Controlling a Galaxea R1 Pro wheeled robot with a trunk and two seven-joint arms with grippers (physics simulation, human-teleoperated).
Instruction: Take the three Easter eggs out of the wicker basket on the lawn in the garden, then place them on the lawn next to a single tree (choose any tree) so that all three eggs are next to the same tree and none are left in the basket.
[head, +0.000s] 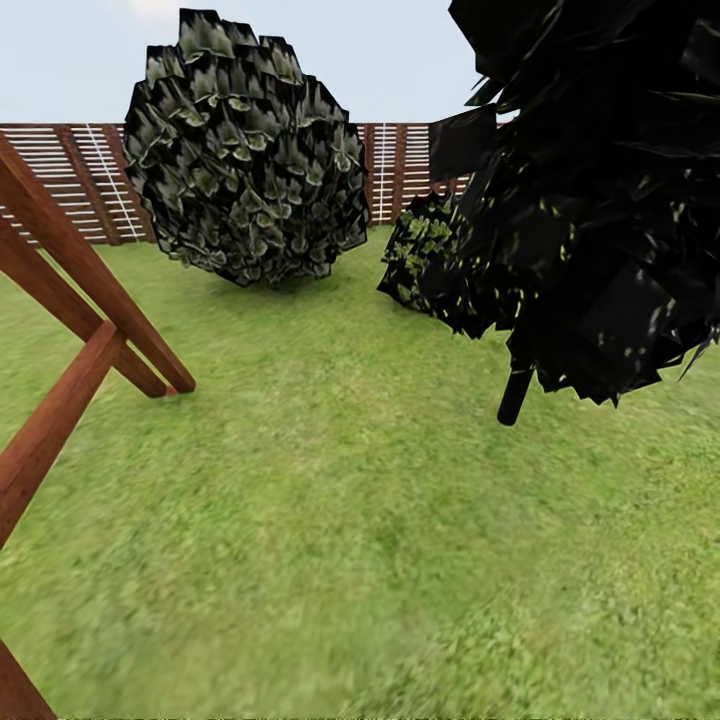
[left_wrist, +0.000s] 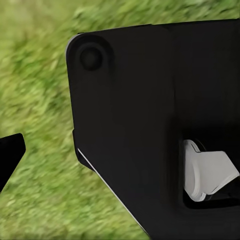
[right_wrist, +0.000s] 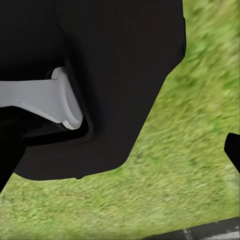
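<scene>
While the head view looks across the lawn (head: 330, 520), no eggs or basket can be made out; mottled green grass runs back to a brown slatted fence (head: 60, 180). Round dark-leaved shrub (head: 245, 150) sits mid-left near the fence. Tree (head: 600, 190) at right: dense dark angular crown, short stretch of trunk (head: 515, 395) poking out below, shaded dark. Smaller leafy bush (head: 420, 250) just beside the crown, partly behind it. Reddish-brown wooden beams (head: 70, 300) slant across the left edge, feet resting on the grass.

Left wrist view: big black body of the robot (left_wrist: 135, 125) close to the lens, with a pale grey part (left_wrist: 205, 172) set in a recess, grass behind, a dark tip at the edge. Left tool state: cannot tell.

Right wrist view: same sort of black body (right_wrist: 115, 75) with a pale grey piece (right_wrist: 45, 97), grass beyond, strip of grey paving (right_wrist: 210, 232) at one edge. Right tool state: cannot tell.
</scene>
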